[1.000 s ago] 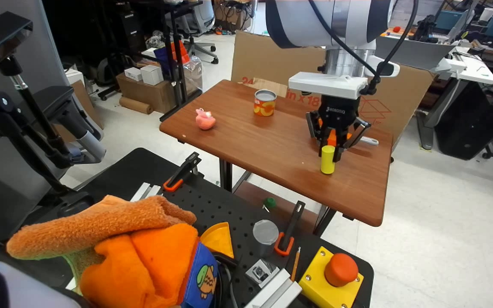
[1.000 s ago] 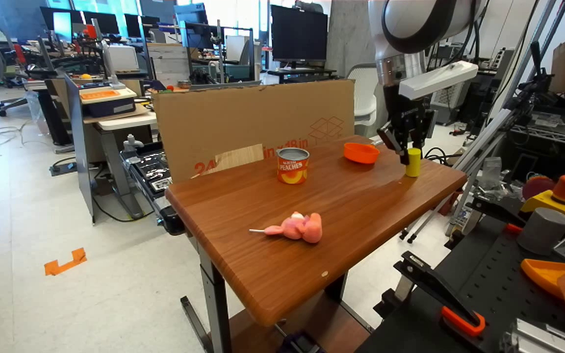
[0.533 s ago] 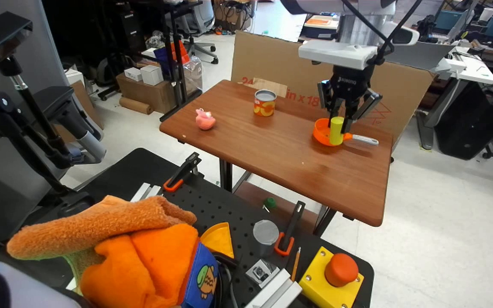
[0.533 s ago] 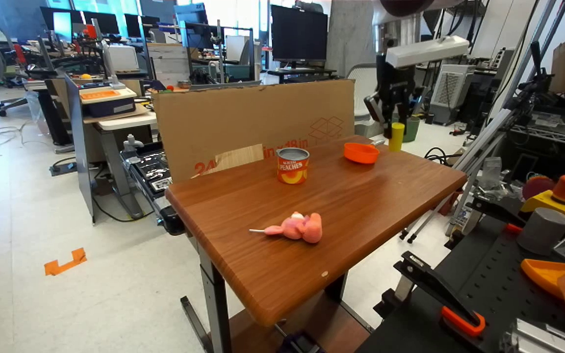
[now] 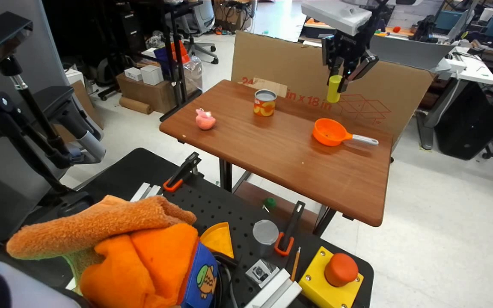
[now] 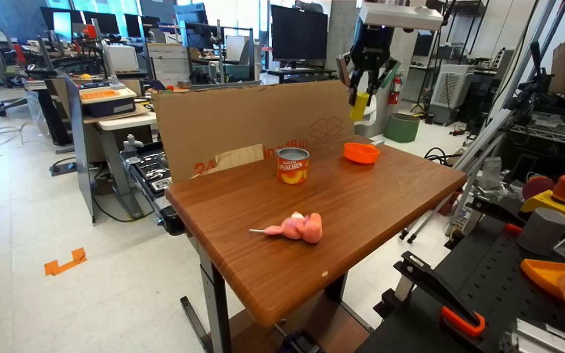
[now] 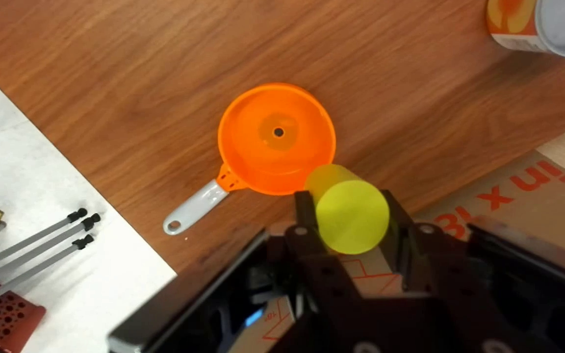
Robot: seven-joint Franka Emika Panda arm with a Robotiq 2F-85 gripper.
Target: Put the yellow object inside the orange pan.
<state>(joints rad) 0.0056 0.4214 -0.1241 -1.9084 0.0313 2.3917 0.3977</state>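
Observation:
The yellow cylinder (image 5: 334,90) is held in the air in both exterior views (image 6: 359,108), slightly tilted. My gripper (image 5: 337,84) is shut on it, one finger on each side. The orange pan (image 5: 328,134) with a light grey handle (image 5: 365,139) sits on the table below, and it also shows in an exterior view (image 6: 361,154). In the wrist view the pan (image 7: 278,164) lies open side up, with nothing in it. There the gripper (image 7: 346,201) and cylinder (image 7: 352,218) overlap the pan's rim, with the cylinder's far end hidden.
A peach can (image 5: 265,105) stands on the wooden table (image 5: 268,141) toward the back, left of the pan. A pink toy (image 6: 295,228) lies near the table's other end. A cardboard sheet (image 6: 253,113) stands upright along the back edge, close behind the pan.
The gripper has lifted the yellow cylinder off the table, up and toward the back, to above the pan's far side. It has tilted slightly. The pan has not moved.

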